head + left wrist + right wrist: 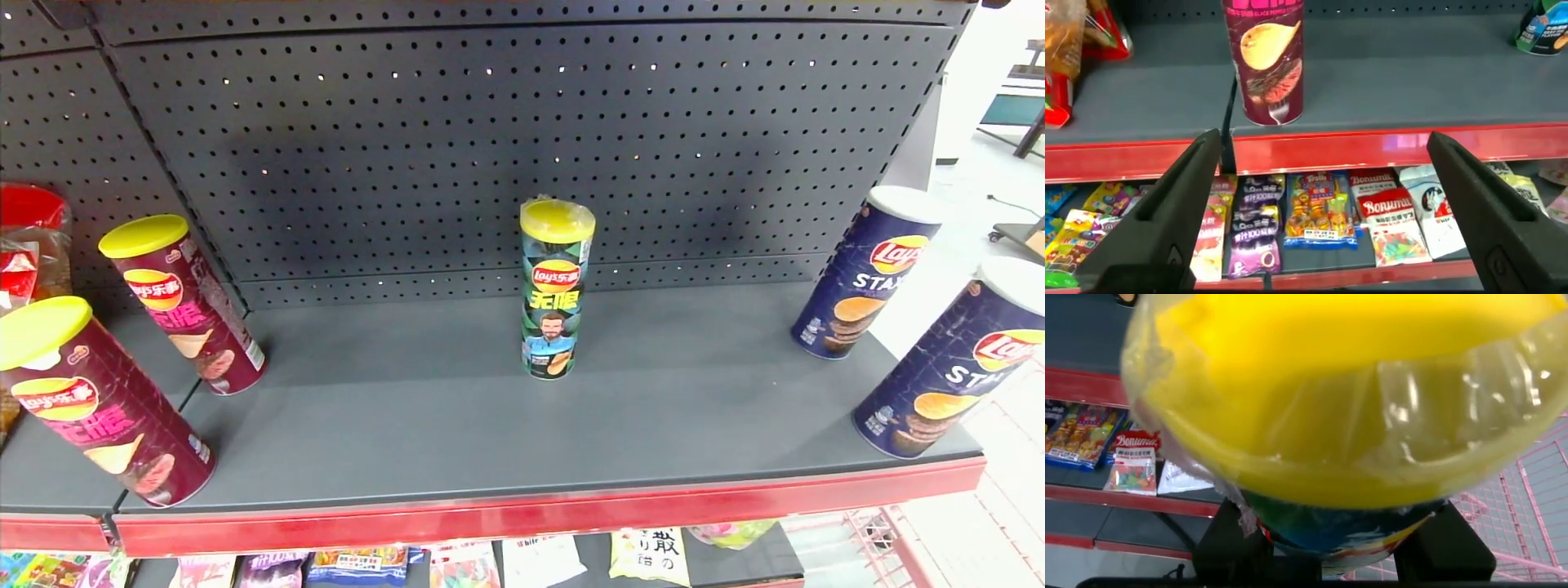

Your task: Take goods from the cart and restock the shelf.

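Bare shelf (pixel 424 425) is left on both sides of the green can (pixel 557 290), which stands upright just before the pegboard back (pixel 490 147). Left of that can the gap is closed by a rear maroon can (pixel 184 302) and a front maroon can (pixel 98 400). Right of it the gap is closed by a rear navy can (pixel 865 273) and a front navy can (pixel 951 359). Ahead of it the deck is open up to the red lip (pixel 522 510). A yellow-lidded can (pixel 1355 400) is clamped in the right pincer (pixel 1339 555).
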Robot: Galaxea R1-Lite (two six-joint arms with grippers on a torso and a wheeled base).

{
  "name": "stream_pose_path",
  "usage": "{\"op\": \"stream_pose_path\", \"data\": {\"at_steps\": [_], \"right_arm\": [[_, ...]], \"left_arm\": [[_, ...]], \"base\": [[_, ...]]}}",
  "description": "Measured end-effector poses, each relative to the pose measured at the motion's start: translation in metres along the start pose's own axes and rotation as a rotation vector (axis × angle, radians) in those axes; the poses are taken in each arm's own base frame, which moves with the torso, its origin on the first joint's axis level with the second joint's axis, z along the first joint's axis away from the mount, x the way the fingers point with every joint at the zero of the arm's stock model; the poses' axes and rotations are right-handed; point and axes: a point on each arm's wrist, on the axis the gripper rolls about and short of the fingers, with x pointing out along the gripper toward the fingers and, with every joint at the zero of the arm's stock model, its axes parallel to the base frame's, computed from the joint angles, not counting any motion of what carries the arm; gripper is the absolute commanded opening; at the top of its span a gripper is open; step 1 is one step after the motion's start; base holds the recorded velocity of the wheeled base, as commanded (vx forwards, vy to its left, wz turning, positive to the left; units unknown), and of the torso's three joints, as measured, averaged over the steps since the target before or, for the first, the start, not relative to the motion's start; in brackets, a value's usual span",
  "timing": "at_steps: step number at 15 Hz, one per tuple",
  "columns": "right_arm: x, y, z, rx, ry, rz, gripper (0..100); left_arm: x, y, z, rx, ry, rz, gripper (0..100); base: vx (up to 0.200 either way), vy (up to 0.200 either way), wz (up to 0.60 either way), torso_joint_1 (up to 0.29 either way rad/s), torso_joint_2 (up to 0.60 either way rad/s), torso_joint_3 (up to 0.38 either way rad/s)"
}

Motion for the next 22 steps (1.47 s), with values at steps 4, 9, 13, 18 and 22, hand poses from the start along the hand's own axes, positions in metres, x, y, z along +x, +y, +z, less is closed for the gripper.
{"op": "stream_pose_path", "data": {"at_steps": [4,9,13,18,22], "right_arm": [[0.000,0.000,-0.001,-0.001,0.003,0.008,0],[0.011,0.000,0.009,0.016,0.049,0.153,0],[0.022,-0.004,0.035,0.022,0.069,0.182,0],[0.027,-0.005,0.041,0.044,0.088,0.212,0],[0.027,-0.005,0.041,0.049,0.089,0.212,0]], "left_arm": [[0.002,0.000,0.002,0.020,0.028,-0.028,100],[0.006,-0.003,0.086,-0.002,-0.049,-0.235,100],[0.075,-0.021,0.136,0.012,0.136,-0.661,100],[0.197,-0.071,0.145,0.066,0.207,-0.925,100],[0.284,-0.113,0.143,0.138,0.162,-1.000,100]], "base": [[0.000,0.000,0.00,0.000,0.00,0.000],[0.000,0.000,0.00,0.000,0.00,0.000],[0.000,0.000,0.00,0.000,0.00,0.000],[0.000,0.000,0.00,0.000,0.00,0.000],[0.000,0.000,0.00,0.000,0.00,0.000]]}}
